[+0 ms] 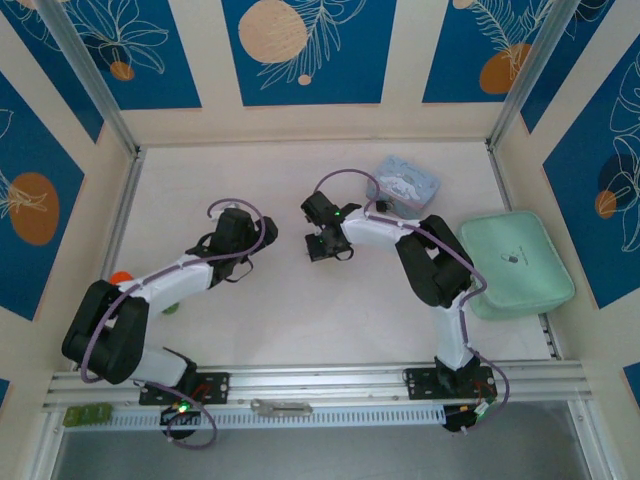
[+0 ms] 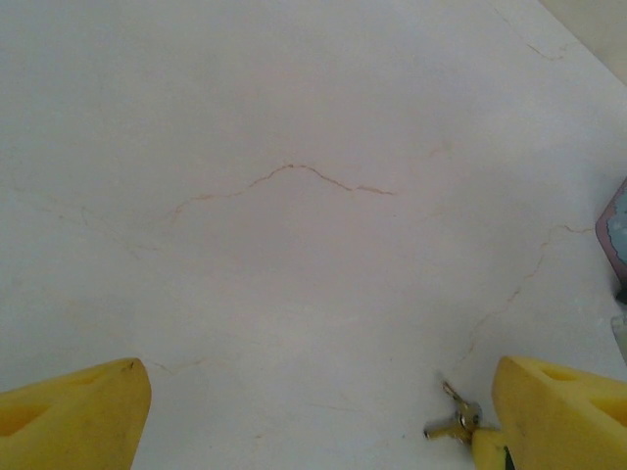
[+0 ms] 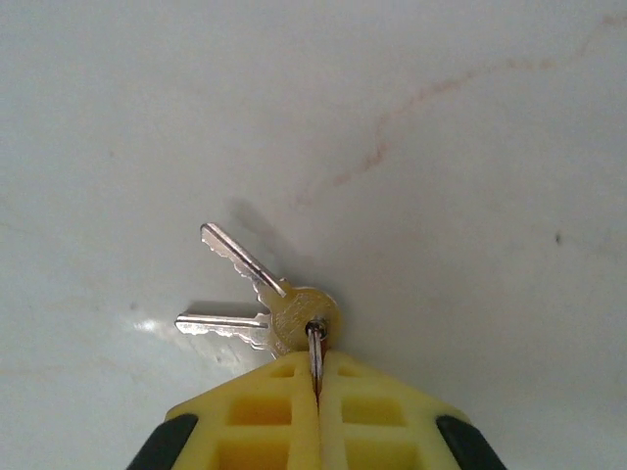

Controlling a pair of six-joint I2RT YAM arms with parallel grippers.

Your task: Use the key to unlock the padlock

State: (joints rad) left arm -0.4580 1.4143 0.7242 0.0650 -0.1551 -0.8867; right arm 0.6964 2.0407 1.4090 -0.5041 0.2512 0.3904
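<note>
Yellow right claw pinches the key by its ring (one of two).

We see our right gripper with its yellow ribbed plastic fingers pressed together on a thin metal ring. Two small silvery metal keys fan out from the ring, heads overlapping. The upper key angles up-left and the lower key points left, both against the pale, faintly veined bench.
</note>
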